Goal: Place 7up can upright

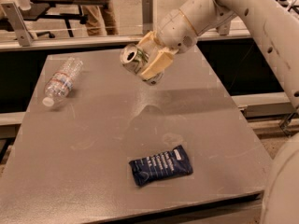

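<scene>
A gripper (147,62) hangs above the far middle of a table (93,171), clamped around a tilted can (133,59) whose top points left. A water bottle (60,80) lies on its side at the table's far left. A snack packet (160,166) lies flat near the front edge, well apart from both.
</scene>
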Tool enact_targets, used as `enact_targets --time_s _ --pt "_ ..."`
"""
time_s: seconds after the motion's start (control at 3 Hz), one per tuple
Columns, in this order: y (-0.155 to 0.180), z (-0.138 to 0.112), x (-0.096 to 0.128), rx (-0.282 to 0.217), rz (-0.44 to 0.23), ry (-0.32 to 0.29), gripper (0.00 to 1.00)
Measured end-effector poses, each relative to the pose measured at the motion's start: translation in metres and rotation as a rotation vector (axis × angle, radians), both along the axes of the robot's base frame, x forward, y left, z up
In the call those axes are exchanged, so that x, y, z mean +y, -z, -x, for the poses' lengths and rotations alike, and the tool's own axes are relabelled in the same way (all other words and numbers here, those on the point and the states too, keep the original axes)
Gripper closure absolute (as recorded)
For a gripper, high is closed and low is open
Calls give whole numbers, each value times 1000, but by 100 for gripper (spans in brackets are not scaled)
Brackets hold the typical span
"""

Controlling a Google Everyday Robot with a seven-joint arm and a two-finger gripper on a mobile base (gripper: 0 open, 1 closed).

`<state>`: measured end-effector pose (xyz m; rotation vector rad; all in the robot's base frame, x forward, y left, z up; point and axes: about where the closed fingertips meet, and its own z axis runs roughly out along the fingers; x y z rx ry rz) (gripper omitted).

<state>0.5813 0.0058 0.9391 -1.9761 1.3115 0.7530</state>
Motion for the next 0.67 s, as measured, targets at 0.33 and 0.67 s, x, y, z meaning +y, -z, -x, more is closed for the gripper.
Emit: enact_targets --time_s 0.33,0.67 --pt "-1 8 -8 106 -165 87 100" --pt "5 12 -12 161 -235 128 100"
